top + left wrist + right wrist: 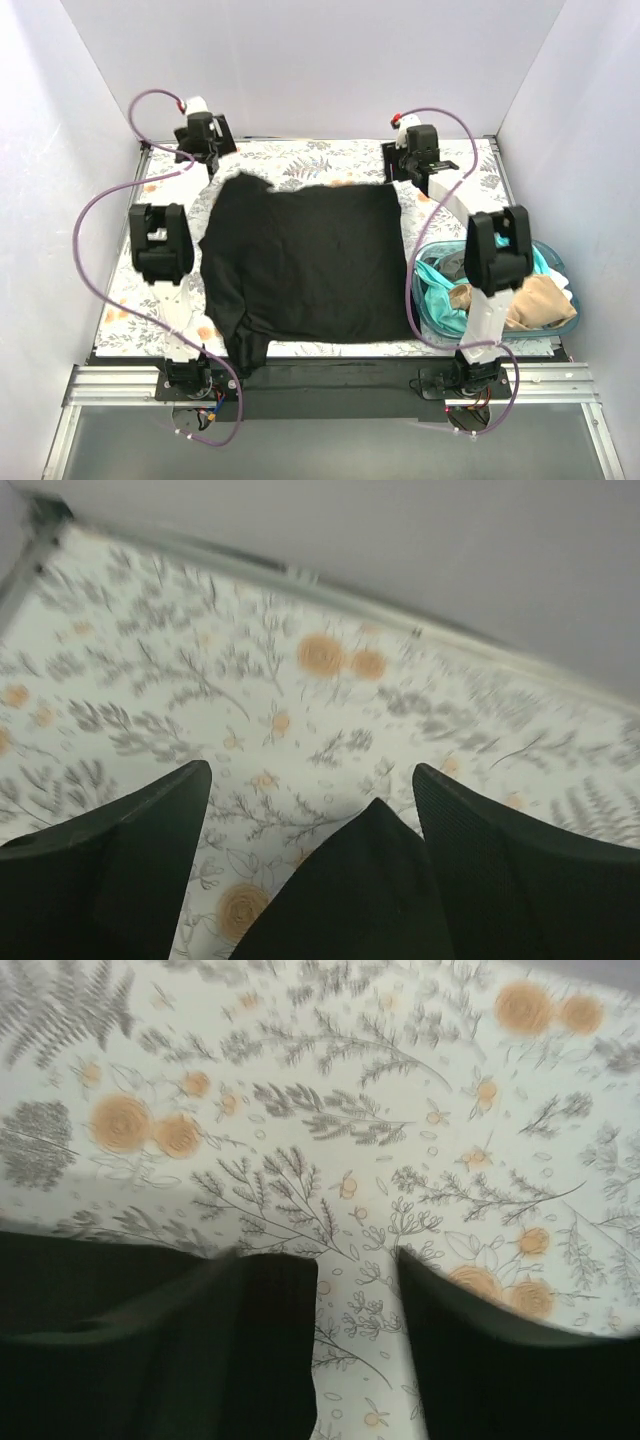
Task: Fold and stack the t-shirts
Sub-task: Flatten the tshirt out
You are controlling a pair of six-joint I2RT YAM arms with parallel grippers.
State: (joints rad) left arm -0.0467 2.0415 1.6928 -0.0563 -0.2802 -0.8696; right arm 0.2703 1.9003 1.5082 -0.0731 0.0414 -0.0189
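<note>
The black t-shirt (300, 265) is soft, matt cloth, lightly creased and rumpled along its edges. Under it the surface (330, 160) has a matt, smooth covering printed with grey leaves and orange flowers. The tub (445, 246) is translucent blue plastic with a slight gloss, and the teal t-shirt (432, 290) and tan t-shirt (540, 300) in it are limp, matt cloth. The left fingers (500, 860) are matt black, with a fine, grainy texture on the inner face. The rail (110, 385) at the near edge is bare, brushed-looking metal. The cables (90, 230) have a smooth purple plastic sheath.
</note>
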